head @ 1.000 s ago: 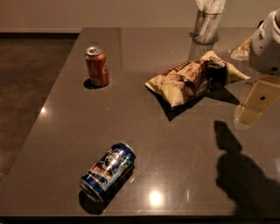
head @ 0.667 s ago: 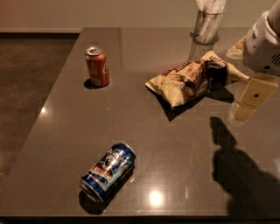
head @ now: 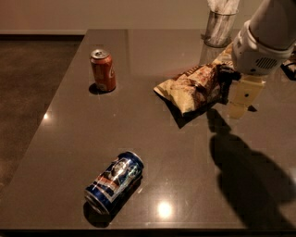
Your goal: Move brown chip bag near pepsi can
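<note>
Dark, glossy table (head: 152,139) in a dim room, with a brown floor (head: 32,74) at the left of the frame and a pale wall (head: 115,14) along the top; ceiling light glints on the tabletop near the lower edge. The chip bag (head: 192,88) lies crumpled right of centre in the upper half of the frame, flat on the table. The pepsi can (head: 114,181) lies on its side at lower left of centre, well apart from the bag. The gripper (head: 241,97) hangs from the white arm at upper right, just beside the bag's right end; whether it is open, closed or already touching the bag cannot be told from this view. Over the last second the gripper has shifted left and slightly up in the frame, closing on the bag, while the bag and both cans have kept their places. Judged from this, the approach to the grasp is under way and the carry to the can has not begun. An upright orange can (head: 103,70) stands at upper left, and a clear tumbler (head: 218,28) at the top right edge. The arm's shadow (head: 249,176) falls across the lower right of the table.
</note>
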### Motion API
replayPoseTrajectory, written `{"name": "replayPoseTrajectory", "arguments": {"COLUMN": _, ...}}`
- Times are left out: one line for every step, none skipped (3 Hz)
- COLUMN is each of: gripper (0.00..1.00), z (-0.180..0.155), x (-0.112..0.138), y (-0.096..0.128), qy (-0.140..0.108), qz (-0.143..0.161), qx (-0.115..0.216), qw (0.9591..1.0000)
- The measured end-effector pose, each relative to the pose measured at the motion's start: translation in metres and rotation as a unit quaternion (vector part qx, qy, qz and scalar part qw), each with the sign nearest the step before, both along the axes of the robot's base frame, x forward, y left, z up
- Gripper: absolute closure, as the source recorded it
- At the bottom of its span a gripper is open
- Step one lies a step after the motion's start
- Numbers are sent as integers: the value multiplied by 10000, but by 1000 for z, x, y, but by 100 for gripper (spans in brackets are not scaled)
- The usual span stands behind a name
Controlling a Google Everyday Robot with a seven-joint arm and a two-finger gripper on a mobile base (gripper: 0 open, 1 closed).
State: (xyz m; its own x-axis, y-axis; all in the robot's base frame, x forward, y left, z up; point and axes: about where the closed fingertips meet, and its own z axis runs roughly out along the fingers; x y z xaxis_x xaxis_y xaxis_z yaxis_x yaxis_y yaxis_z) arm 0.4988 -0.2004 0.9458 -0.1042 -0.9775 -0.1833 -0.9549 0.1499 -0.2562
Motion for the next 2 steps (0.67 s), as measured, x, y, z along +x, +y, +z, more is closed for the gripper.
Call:
{"name": "replayPoseTrajectory", "arguments": {"gripper": 0, "z": -17, "x": 36, "y": -1, "qy": -46, "qz": 285, "qx": -122, "qw": 9995}}
{"name": "replayPoseTrajectory", "arguments": {"gripper": 0, "z": -28, "x": 66, "y": -3, "qy": -101, "qz": 540, "qx": -250, "qw": 9982}}
